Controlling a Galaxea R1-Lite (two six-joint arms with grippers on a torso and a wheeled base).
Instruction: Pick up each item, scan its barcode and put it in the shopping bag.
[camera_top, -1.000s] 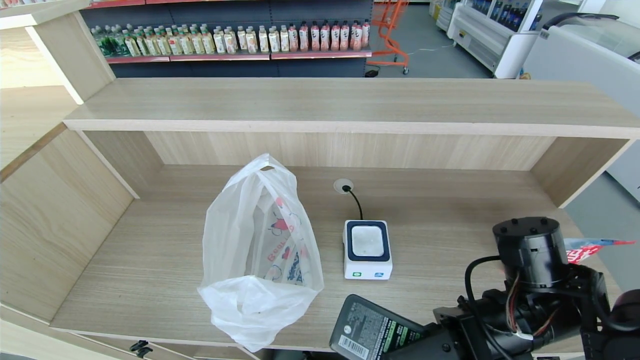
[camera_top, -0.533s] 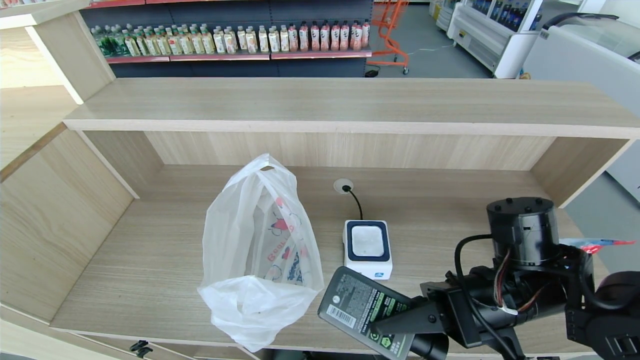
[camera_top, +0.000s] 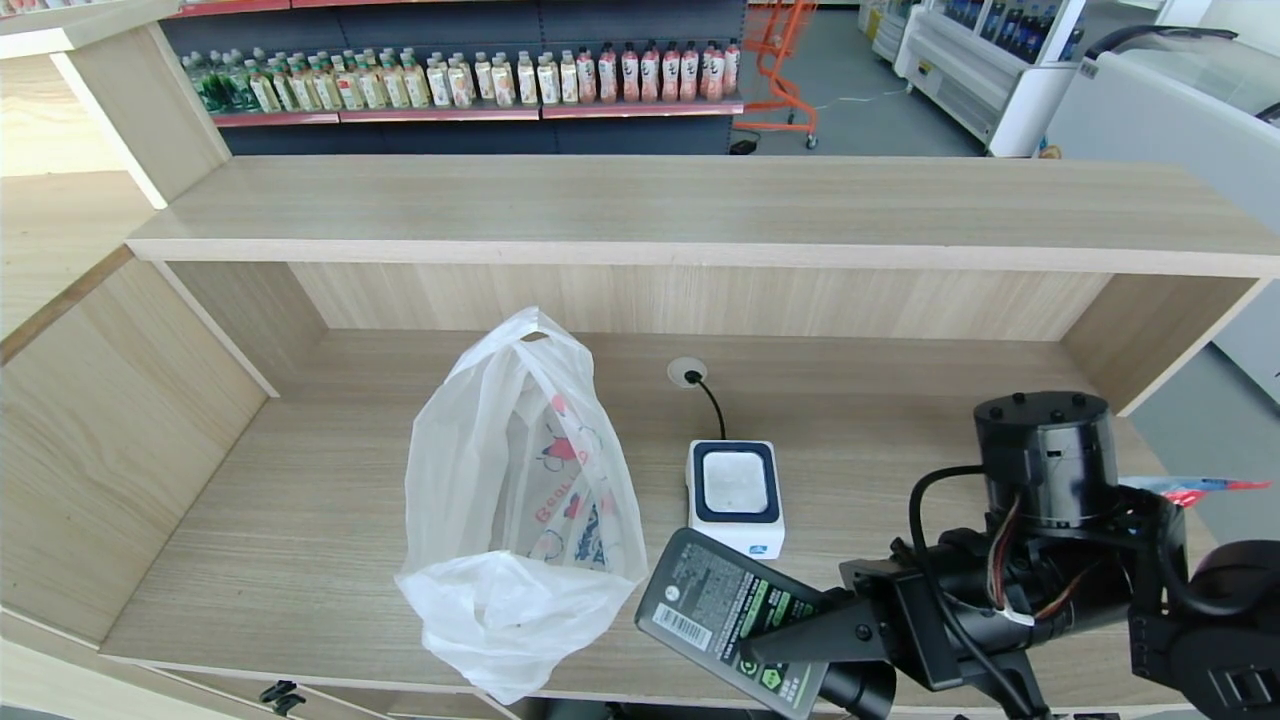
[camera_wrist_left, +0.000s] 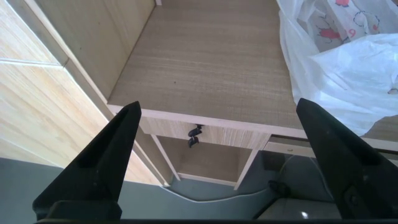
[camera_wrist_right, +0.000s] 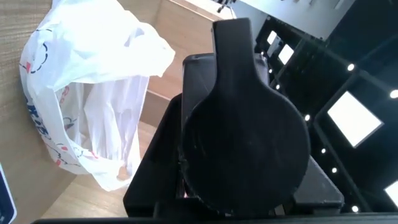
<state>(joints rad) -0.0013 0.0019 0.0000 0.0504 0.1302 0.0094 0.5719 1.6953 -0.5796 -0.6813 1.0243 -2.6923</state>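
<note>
Head view step: scanning; packet (camera_top: 715, 600) clamped in right gripper (camera_top: 795, 640).
Place: over counter (camera_top: 300, 520) front edge, just before scanner (camera_top: 734, 487), beside shopping bag (camera_top: 520, 500).
Next move: likely turning barcode down onto scanner glass.
Long axis: free end pointing left toward bag, barcode face up.
Left gripper (camera_wrist_left: 217, 106): fingers spread, holding nothing.

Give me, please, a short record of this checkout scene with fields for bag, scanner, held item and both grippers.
shopping bag: white, upright on the counter, red and blue print showing
scanner: white, on the counter right of the bag
held item: dark flat pack, barcode side up, by the scanner's near edge
right gripper: shut on the dark flat pack
left gripper: open, empty, above the counter's front edge
</note>
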